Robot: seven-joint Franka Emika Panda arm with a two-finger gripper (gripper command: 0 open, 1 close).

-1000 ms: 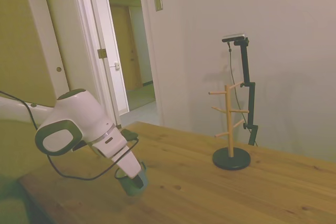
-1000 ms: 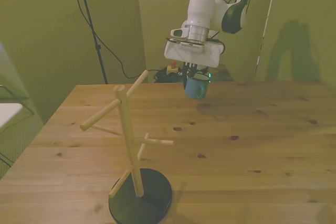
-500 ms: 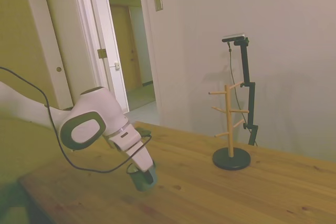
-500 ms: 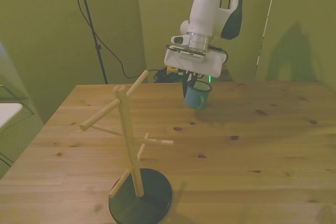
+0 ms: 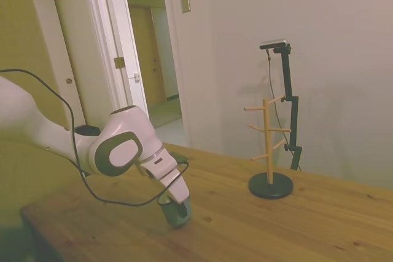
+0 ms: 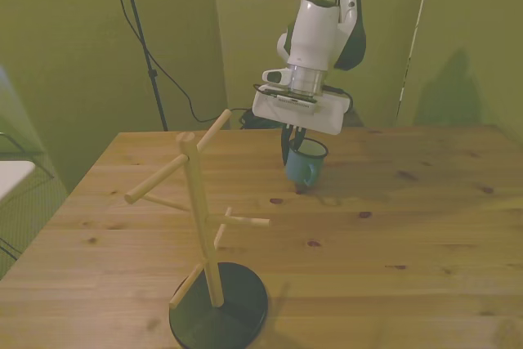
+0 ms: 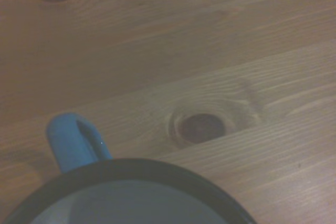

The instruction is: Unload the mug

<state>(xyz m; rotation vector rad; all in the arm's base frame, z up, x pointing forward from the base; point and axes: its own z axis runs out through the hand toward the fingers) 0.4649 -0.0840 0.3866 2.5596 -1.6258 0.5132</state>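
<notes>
- Side view: no readable writing or brand shows on the arm, the mug [image 5: 177, 213] or the rack [image 5: 269, 151].
- The gripper [image 5: 179, 208] reaches down at a slant to the mug, which sits low at the worktop [image 5: 295, 225]; whether its base touches the wood cannot be told here.
- The mug is near the worktop's edge on the arm's side; the rack stands well apart from it, toward the wall, with bare wood between them.
- A cable [image 5: 110, 197] loops under the arm, close above the worktop.
- A doorway [image 5: 150, 59] opens behind the worktop.
- Front view: no label can be read on the gripper's [image 6: 296, 140] white housing; the print there is too small.
- The fingers are closed on the mug's [image 6: 304, 161] rim, on the side toward the front view's left; the mug hangs roughly upright, its handle pointing toward the camera.
- The mug is at or just above the worktop [image 6: 425, 226], in the far middle part of it.
- The rack [image 6: 208, 234] stands near the close edge at the front view's left, well apart from the mug; the worktop to the front view's right is open wood.
- Wrist view: the mug's [image 7: 126, 192] dark rim and blue handle [image 7: 73, 142] fill the near part; a dark knot [image 7: 199, 127] in the wood lies just beside the rim. No writing shows.
</notes>
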